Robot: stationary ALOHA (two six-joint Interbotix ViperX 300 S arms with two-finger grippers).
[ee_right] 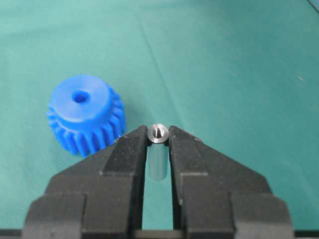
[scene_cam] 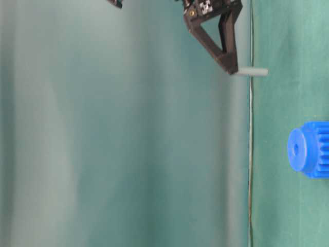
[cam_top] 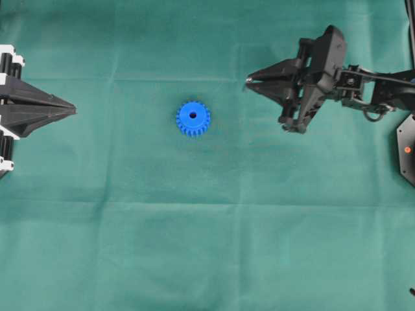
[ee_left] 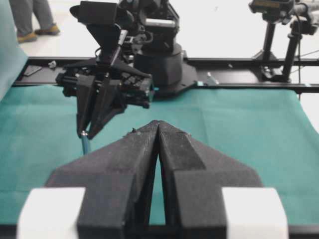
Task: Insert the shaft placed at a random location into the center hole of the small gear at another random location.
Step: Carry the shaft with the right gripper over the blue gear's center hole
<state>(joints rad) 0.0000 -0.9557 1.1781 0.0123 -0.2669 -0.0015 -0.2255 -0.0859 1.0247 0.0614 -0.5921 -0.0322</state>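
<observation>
Risk ahead, as a judgement: shaft (ee_right: 158, 133) being about as wide as the center hole (ee_right: 79, 96), so any tilt or sideways offset on approach likely jamming the pin on the hub rim, or nudging the small gear (cam_top: 193, 118) across the green cloth (cam_top: 207, 246), nothing pinning it down. Also possible: pin slipping or pivoting between the pads, being clamped only near its upper end.

Right gripper (ee_right: 158, 137) clamping the shaft, pin hanging roughly vertical below the tips, clear of the cloth. Arm reaching in from the right of the overhead view, fingers angled down, tips pointing toward the gear but well apart from it.

Gear sitting flat near the middle, hub up, hole unobstructed.

Left gripper (ee_left: 158, 130) resting at the left edge, jaws together, holding nothing, pointing across at the right arm.
</observation>
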